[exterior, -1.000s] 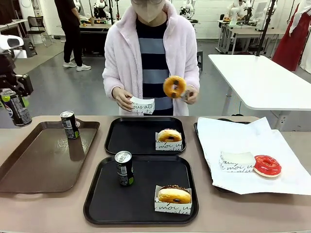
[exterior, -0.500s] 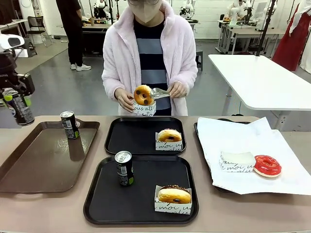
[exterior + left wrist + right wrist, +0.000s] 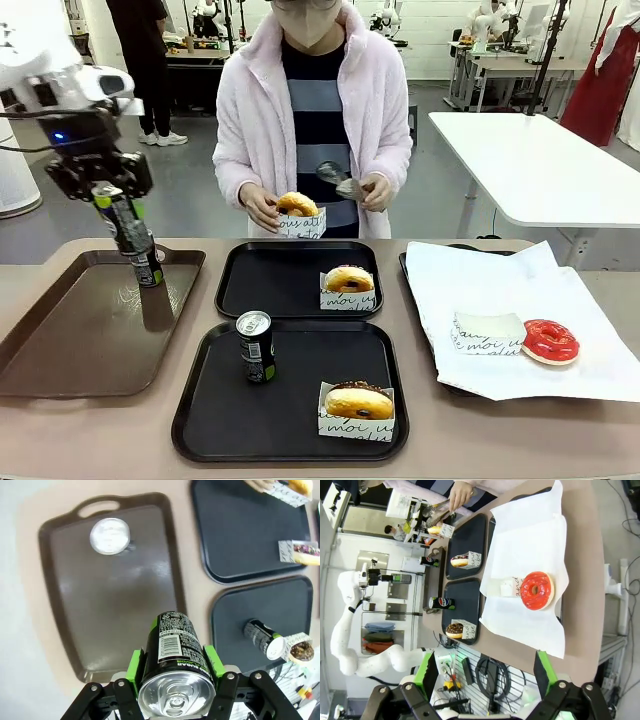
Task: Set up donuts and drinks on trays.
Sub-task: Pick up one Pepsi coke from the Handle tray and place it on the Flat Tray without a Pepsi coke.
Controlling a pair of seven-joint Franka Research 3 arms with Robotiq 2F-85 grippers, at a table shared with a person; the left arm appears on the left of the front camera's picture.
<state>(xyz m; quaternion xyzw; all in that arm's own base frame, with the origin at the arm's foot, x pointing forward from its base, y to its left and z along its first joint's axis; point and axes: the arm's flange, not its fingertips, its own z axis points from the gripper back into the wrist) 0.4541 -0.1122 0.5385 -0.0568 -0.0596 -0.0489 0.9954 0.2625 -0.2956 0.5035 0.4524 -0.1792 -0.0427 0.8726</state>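
My left gripper [image 3: 118, 215] is shut on a dark drink can [image 3: 122, 228], held above the brown tray's middle, short of a second can [image 3: 148, 268] standing at the far end. In the left wrist view, the held can [image 3: 175, 655] sits between the green pads. The near black tray [image 3: 215, 415] carries a can [image 3: 256, 347] and a chocolate-topped donut [image 3: 358, 402] in a sleeve. Another sleeved donut [image 3: 348, 278] lies on the far black tray [image 3: 265, 295]. My right gripper [image 3: 486, 675] is open and hangs off the table's right side.
The long brown tray [image 3: 70, 350] lies at the left. At the right, a paper-lined tray [image 3: 480, 275] holds a red-glazed donut [image 3: 549, 340] and an empty sleeve [image 3: 488, 332]. The person across the table holds a sleeved donut [image 3: 297, 208] and tongs [image 3: 345, 185].
My left arm has swung in from the left edge with the can, to above the brown tray's middle. The person has lowered the donut from the tongs into the sleeve.
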